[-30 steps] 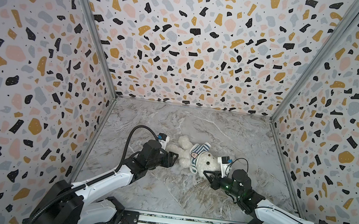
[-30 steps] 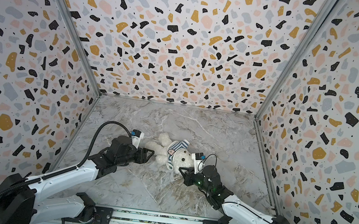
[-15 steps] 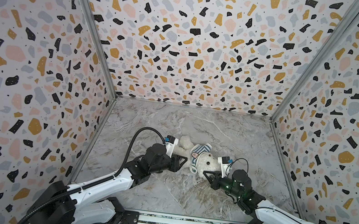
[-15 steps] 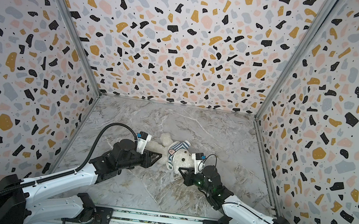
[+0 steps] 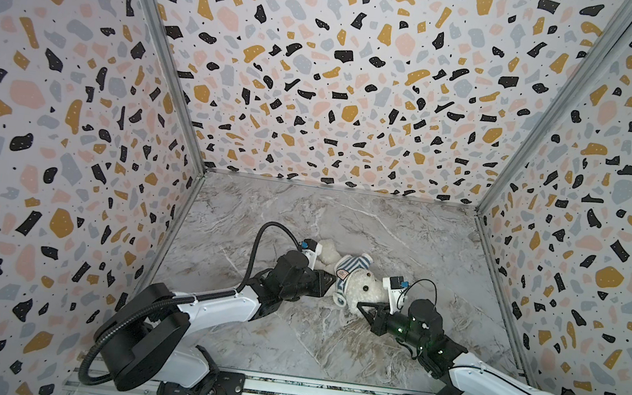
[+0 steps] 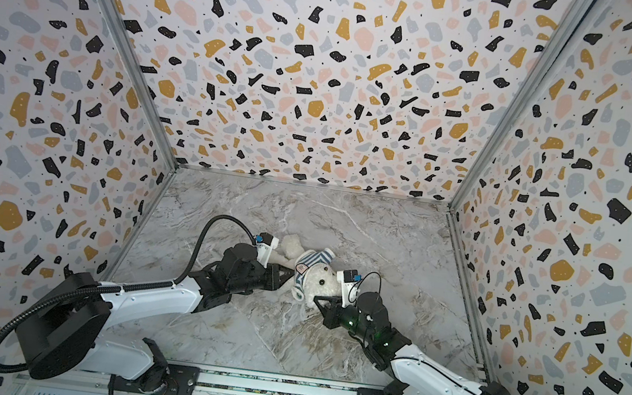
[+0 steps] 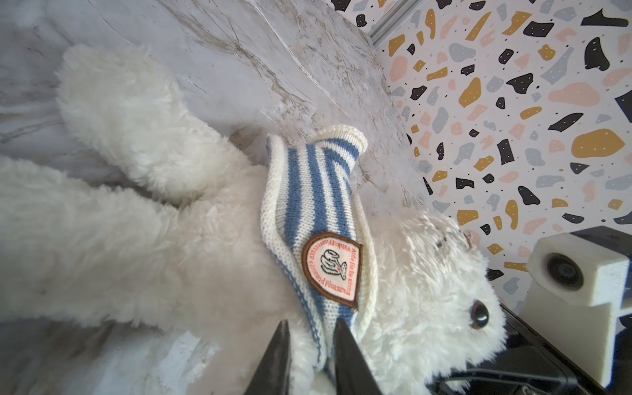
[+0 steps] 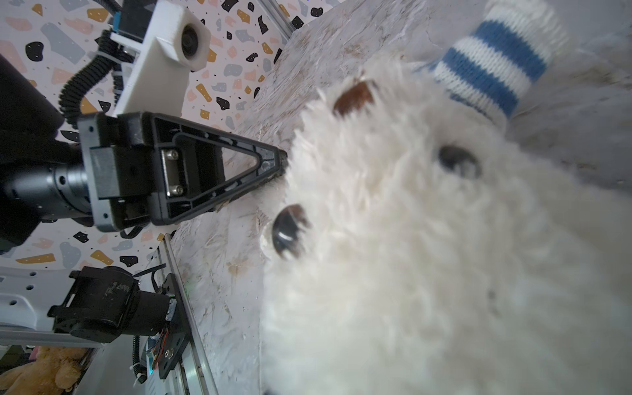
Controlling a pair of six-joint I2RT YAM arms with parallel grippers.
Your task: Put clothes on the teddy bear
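Observation:
The cream-white teddy bear (image 5: pixel 364 287) (image 6: pixel 321 281) lies on the marble floor with its head toward my right arm. A blue-and-white striped shirt (image 5: pixel 353 264) (image 7: pixel 307 191) is bunched around its neck and chest, badge facing up. My left gripper (image 5: pixel 330 280) (image 7: pixel 309 323) is at the shirt's lower hem, not yet gripping it, its fingers (image 7: pixel 342 342) narrowly apart. My right gripper (image 5: pixel 361 305) (image 6: pixel 317 300) sits against the underside of the bear's head, shut, with its tips buried in the fur. The head (image 8: pixel 410 239) fills the right wrist view and hides those jaws.
Terrazzo-patterned walls (image 5: pixel 63 129) close in the floor (image 5: pixel 344 219) on three sides. A metal rail (image 5: pixel 300 389) with both arm bases runs along the front edge. The right wrist camera block (image 7: pixel 578 270) sits close beside the bear's face.
My left gripper has moved right, up to the bear's chest, and narrowed from about half open at the shirt's hem. The right arm and the bear have stayed in place.

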